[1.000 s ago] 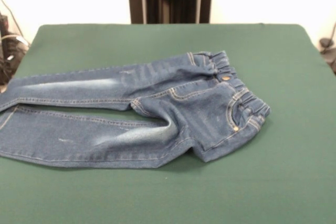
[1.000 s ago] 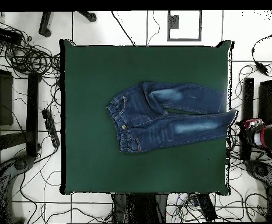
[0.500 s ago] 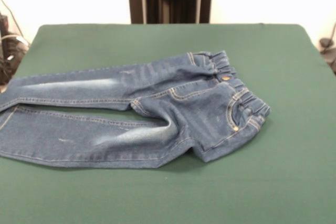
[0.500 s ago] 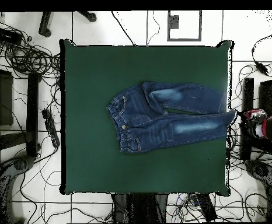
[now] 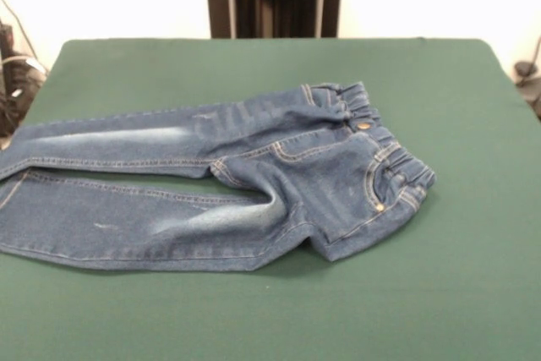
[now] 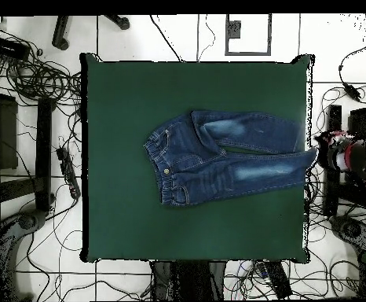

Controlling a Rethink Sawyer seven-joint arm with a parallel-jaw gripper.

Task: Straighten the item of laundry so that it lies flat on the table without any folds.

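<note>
The item of laundry [image 5: 254,175] is a small pair of blue jeans lying on the green table [image 5: 254,65]. In the front view its gathered waistband is at the right and its legs run left, past the table's left edge. The cloth is creased at the crotch, and the near hip is bunched. In the overhead view the jeans [image 6: 217,157] lie right of the table's [image 6: 123,220] centre, with the cuffs at the right edge. A red and black end of my arm, with the gripper [image 6: 339,153], shows just beyond that edge near the cuffs. It is too blurred to read.
Tangled cables and black equipment [image 6: 37,118] lie on the tiled floor left of the table. More cables and black gear [image 6: 351,212] lie to its right. A dark frame [image 6: 247,35] sits on the floor beyond the table's top edge in the overhead view.
In the overhead view the red and black arm end has moved up along the table's right edge, closer to the jeans' cuffs. The jeans have not moved.
</note>
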